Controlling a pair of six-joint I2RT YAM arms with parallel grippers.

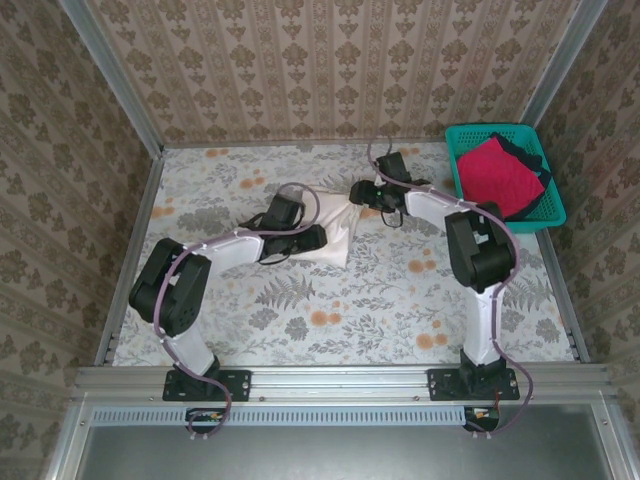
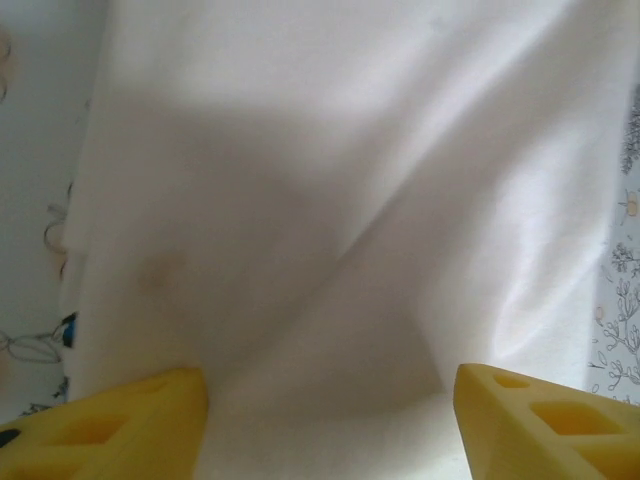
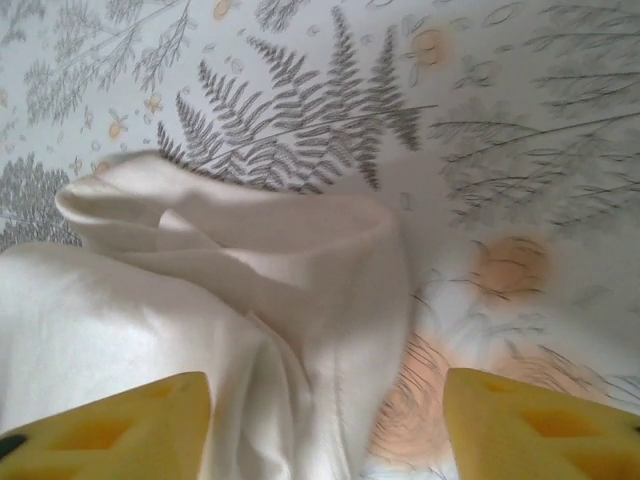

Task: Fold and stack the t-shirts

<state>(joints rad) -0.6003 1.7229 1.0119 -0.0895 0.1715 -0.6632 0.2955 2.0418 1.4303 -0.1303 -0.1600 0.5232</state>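
Note:
A cream-white t-shirt [image 1: 338, 222] lies bunched and partly folded mid-table, plain side up with no print visible. My left gripper [image 1: 318, 238] is moving above it, reaching in from the left. In the left wrist view the left gripper [image 2: 330, 430] stands open, and the white t-shirt [image 2: 330, 200] lies creased under its yellow fingers [image 2: 130, 425]. My right gripper [image 1: 358, 193] is at the shirt's far right corner. Seen from the right wrist, the right gripper [image 3: 325, 425] is open, straddling a rumpled fold of the white t-shirt [image 3: 250, 280]. A crimson-red t-shirt [image 1: 495, 178] and a dark t-shirt [image 1: 528, 155] lie in the basket.
The teal mesh basket [image 1: 457, 175] stands at the far right corner. The floral tablecloth [image 1: 330, 310] covers the table, with bare cloth in front of the shirt and on the left. Patterned walls close off the back and both sides.

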